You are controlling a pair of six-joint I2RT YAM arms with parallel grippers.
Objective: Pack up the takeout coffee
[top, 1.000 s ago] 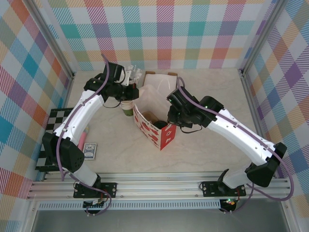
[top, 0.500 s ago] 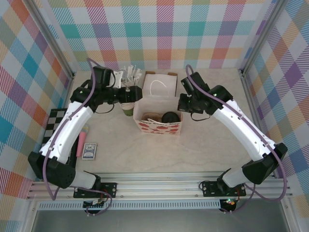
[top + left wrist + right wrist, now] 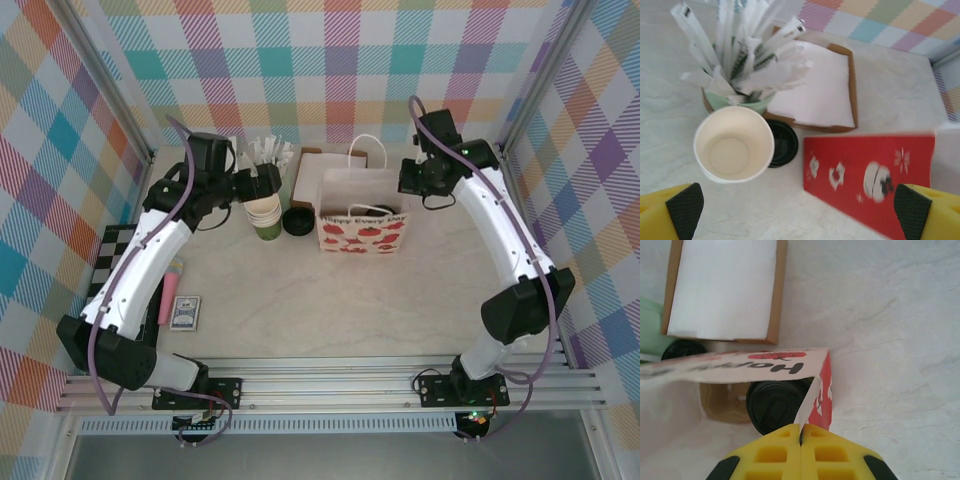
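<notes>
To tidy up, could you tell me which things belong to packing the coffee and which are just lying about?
Job: paper bag, lidded cup inside it, perhaps the loose lid or stack of lids beside it, right end effector pinching the bag's edge.
Lying about: stack of cups, cup of packets, napkin tray, checkered board.

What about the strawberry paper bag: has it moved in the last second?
Yes. The strawberry bag has shifted right, away from the stack of cream cups, and gone from tilted to upright.

Count: one strawberry bag [image 3: 362,235], one coffee (black-lidded coffee [image 3: 774,409] inside it), one loose lid or stack of lids just left of it, one cream cup stack [image 3: 265,208], one napkin tray [image 3: 315,165].
</notes>
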